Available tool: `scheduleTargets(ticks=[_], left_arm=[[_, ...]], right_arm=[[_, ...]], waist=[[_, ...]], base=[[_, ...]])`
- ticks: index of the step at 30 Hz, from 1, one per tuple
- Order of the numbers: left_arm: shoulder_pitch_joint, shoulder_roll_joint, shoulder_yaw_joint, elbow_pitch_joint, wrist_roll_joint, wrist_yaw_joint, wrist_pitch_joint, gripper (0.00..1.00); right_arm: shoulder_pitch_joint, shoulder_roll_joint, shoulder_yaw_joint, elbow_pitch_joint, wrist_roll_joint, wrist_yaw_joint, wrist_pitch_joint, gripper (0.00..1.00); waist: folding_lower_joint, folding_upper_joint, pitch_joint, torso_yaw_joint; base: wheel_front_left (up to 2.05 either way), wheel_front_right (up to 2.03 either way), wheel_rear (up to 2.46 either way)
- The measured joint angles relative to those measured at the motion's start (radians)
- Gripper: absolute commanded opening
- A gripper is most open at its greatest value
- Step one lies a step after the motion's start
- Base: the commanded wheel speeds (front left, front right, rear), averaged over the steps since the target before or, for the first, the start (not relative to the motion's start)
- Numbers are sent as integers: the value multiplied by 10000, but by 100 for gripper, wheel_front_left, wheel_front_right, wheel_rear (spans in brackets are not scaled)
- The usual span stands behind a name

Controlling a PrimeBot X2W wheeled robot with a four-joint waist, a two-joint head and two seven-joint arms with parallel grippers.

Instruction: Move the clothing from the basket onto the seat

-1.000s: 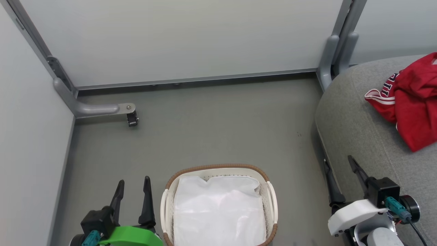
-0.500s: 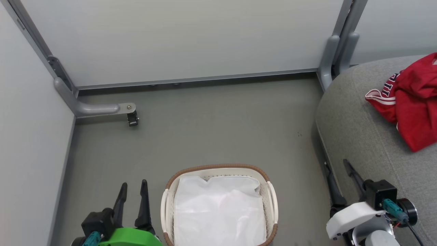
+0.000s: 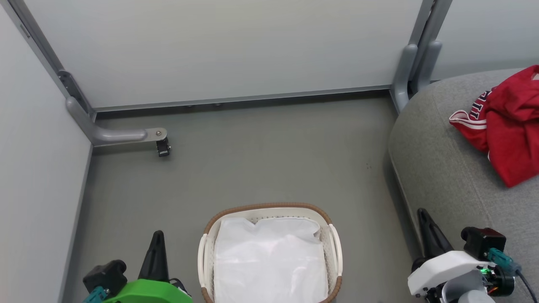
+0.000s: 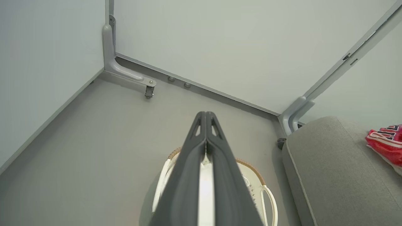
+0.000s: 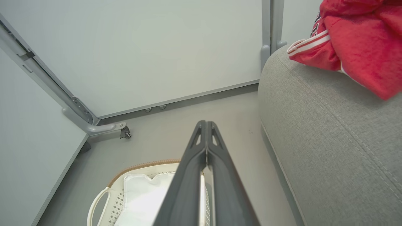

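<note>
The clothing (image 3: 507,126) lies at the right edge of the head view, bunched in a loose red heap on the seat (image 3: 442,168). A white-striped band and some lettering show at its upper left. The heap runs off the frame, so it is probably both garments, though that cannot be settled here.

The basket (image 3: 269,206) sits at bottom centre on the floor (image 3: 252,160). Its white liner (image 3: 269,261) is exposed, with no red fabric on it.

The fabric looks like thin sports knit: light, limp and a little slick. It would likely sag and trail from any single hold and carry no shape of its own. If the heap needs moving further onto the cushion, the best holds seem to be a raised fold on top or the thicker striped band. Biting deep, so that several layers are caught, should keep them from sliding out.

The left pincer (image 3: 158,234), at lower left beside the basket, has its fingers pressed flat together and carries nothing. The right pincer (image 3: 422,212), at lower right against the seat's front edge, is likewise closed and empty.
</note>
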Motion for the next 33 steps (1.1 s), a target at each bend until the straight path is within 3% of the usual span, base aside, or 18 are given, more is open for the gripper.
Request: scheduleTargets(ticks=[33], left_arm=[[-362,75,897,-194,-4437,-403,1189,0]], right_arm=[[-103,-13,-481,-341,5152,-2,1298,0]], waist=[[0,0,-88,-91]], base=[[0,0,0]])
